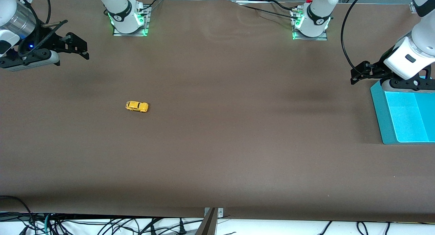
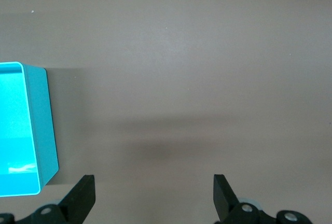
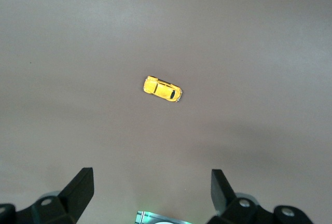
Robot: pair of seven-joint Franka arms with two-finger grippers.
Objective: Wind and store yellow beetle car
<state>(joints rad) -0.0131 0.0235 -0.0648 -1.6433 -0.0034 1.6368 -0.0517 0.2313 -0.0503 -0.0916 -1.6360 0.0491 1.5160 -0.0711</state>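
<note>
A robotics lab or test bench, not a home: two white jointed robot arms are bolted on metal base plates (image 1: 130, 30) lit by green lights, at about eleven and one o'clock on a wide table covered in plain brown sheet (image 1: 217, 153). Bundles of black cables (image 1: 85, 226) hang loose along the six o'clock edge, more wiring and metal framing crowd the twelve o'clock edge, and a bright turquoise plastic bin (image 1: 384, 116) sits at three o'clock
</note>
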